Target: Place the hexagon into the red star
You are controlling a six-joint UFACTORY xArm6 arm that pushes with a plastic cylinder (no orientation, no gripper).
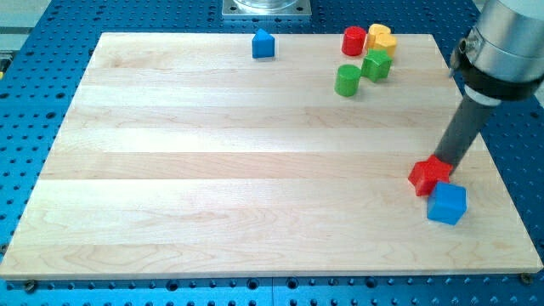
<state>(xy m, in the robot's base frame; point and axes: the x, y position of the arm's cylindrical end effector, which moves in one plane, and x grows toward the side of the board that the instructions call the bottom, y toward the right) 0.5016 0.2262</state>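
The red star (428, 177) lies near the board's right edge, low in the view. My tip (444, 165) rests against the star's upper right side. A blue cube (447, 204) touches the star's lower right. At the view's top right sits a tight cluster: a red block (354, 40), round or hexagonal, a yellow block (382, 37) beside it whose shape is unclear, a green block (376, 65) and a green cylinder (347, 80). I cannot tell for certain which block is the hexagon.
A blue block with a pointed top (263, 43) stands near the board's top edge, centre. The wooden board (212, 170) lies on a blue perforated table. The arm's grey body (503, 42) hangs over the top right corner.
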